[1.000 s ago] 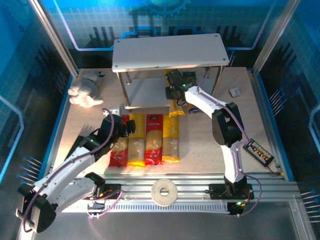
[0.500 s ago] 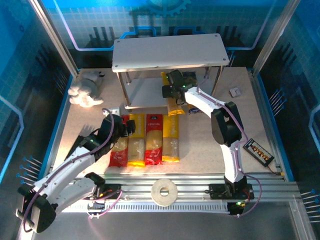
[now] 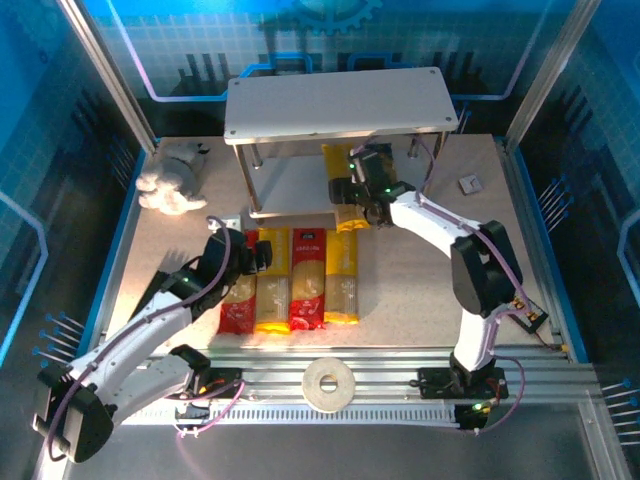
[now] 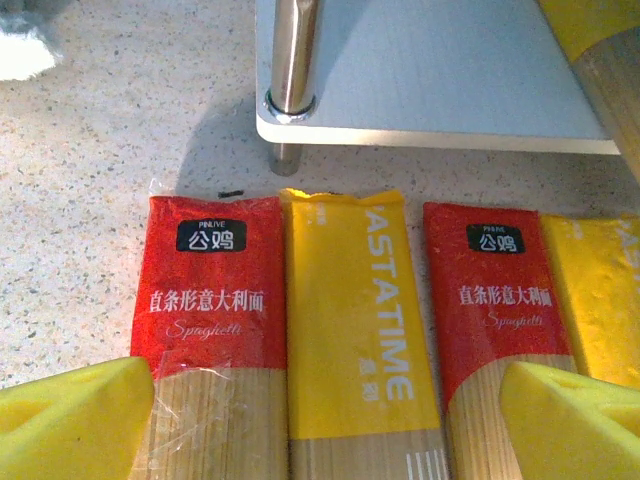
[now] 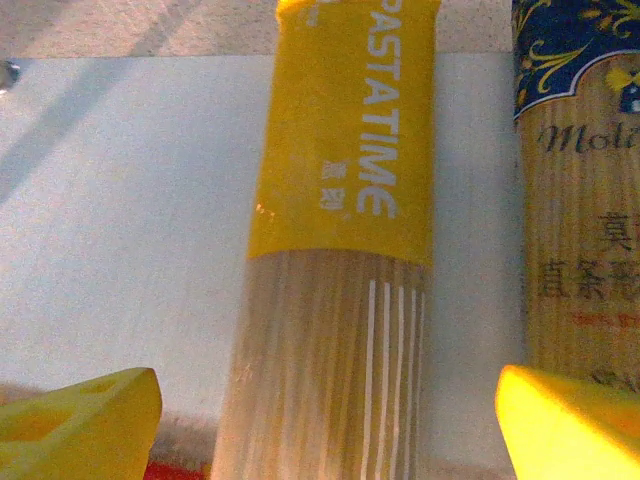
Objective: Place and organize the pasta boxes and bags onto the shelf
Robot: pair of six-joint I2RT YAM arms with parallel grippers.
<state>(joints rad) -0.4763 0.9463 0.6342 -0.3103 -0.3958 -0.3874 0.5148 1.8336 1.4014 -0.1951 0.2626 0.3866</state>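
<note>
Left pincer (image 4: 325,420) hung wide open and empty over four packs side by side on the desk (image 3: 400,290): red pack (image 4: 215,300), yellow pack (image 4: 350,300), second red pack (image 4: 500,300), outer yellow pack (image 4: 600,290). The shelf (image 3: 340,100) stood at 12 o'clock from that row. Right pincer (image 5: 330,420) was spread, gripping nothing, straddling the shelved yellow pack (image 5: 345,150), which lay flat on the lower board (image 5: 120,200). A blue-ended pack (image 5: 575,200) lay just beside it at 3 o'clock. The shelved pack's near end seemed to overhang the board edge. Best to back out straight without dragging it, then nudge it deeper. The pack was long and flat, with a yellow top, white lettering and a clear body showing spaghetti.
</note>
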